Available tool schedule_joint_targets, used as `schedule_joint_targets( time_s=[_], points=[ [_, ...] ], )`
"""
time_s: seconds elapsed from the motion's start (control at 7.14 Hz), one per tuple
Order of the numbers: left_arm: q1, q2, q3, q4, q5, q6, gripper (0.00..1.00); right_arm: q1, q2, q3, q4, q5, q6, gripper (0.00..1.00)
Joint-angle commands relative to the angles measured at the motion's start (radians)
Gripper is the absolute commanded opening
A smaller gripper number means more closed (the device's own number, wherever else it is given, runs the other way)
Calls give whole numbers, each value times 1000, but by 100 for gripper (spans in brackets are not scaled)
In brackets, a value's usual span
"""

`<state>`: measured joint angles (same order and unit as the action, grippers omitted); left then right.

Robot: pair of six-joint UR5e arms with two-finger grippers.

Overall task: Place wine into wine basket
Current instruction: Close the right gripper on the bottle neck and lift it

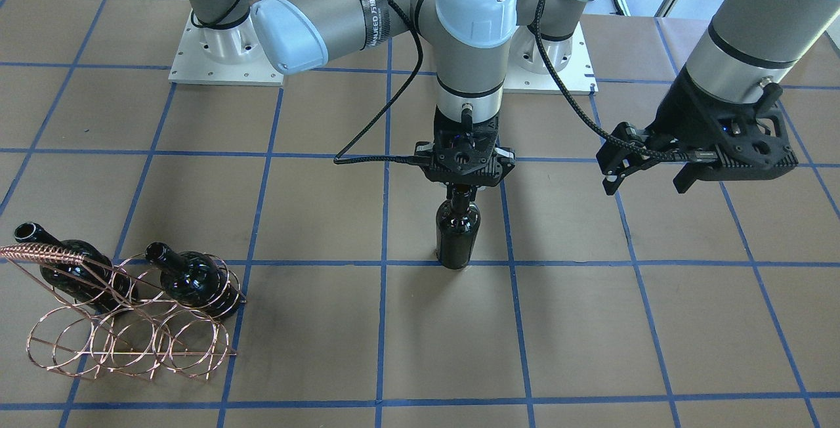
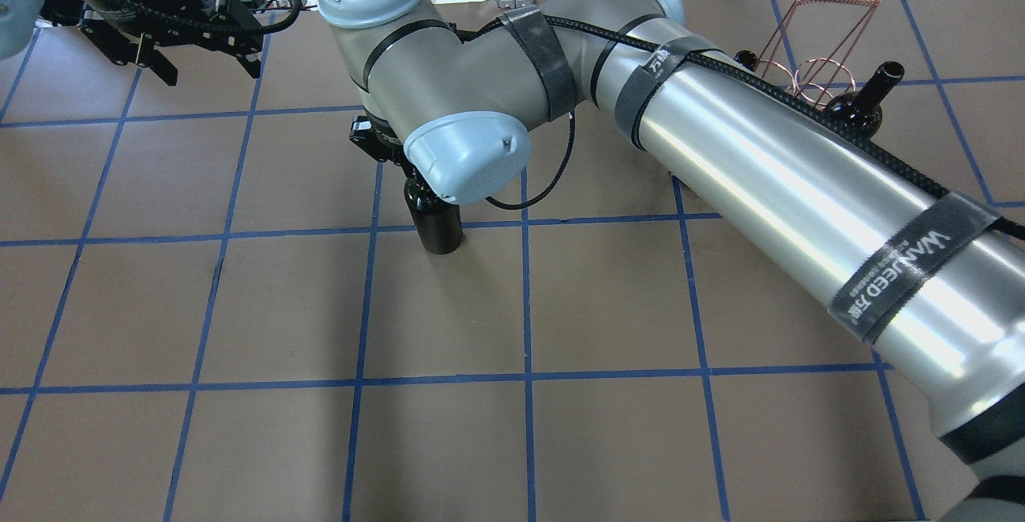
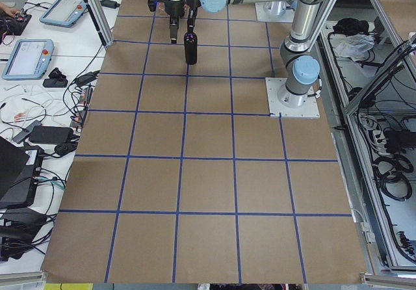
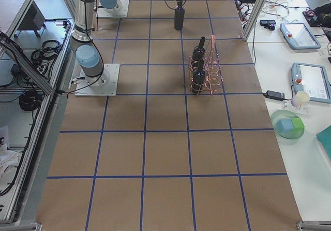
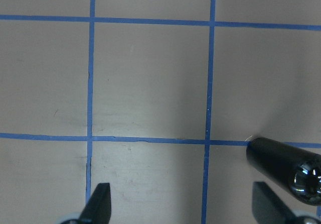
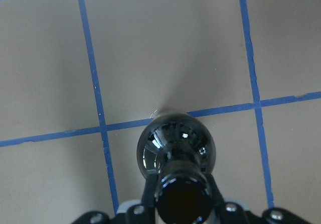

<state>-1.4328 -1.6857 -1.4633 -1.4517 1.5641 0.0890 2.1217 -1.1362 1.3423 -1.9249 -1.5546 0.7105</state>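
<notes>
I've bare brown desk (image 1: 315, 323) all the way between the upright black glass wine bottle (image 1: 457, 234), its neck clamped by the right pincer (image 1: 461, 193), and the copper wire basket (image 1: 131, 342). Two black bottles (image 1: 190, 280) fill some loops, necks jutting up beside the coiled handle (image 1: 39, 254); the other loops stand open. The left pincer (image 1: 650, 182) hangs well apart, jaws spread.

Brown table (image 3: 208, 186) gridded with blue tape (image 5: 150, 20), cluttered white benches (image 4: 310, 153) alongside.

wine basket (image 2: 813, 74) half hidden, wine (image 2: 436, 226) top covered
</notes>
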Motion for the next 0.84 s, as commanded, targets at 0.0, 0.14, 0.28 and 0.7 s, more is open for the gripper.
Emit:
schedule_joint_targets(
  time_s=[0.0, 0.14, 0.28, 0.7],
  points=[
    [0, 0, 0, -1, -1, 0, 100, -2, -5, 0, 6, -5, -11, 10],
    [-2, 1, 0, -1, -1, 0, 100, -6, -34, 4, 27, -16, -8, 10],
    [-2, 0, 0, 1, -1, 0, 100, -37, -69, 12, 74, -16, -22, 10],
    [-2, -5, 0, -1, 0, 0, 100, -214, -224, 52, 252, -16, -245, 10]
  ],
)
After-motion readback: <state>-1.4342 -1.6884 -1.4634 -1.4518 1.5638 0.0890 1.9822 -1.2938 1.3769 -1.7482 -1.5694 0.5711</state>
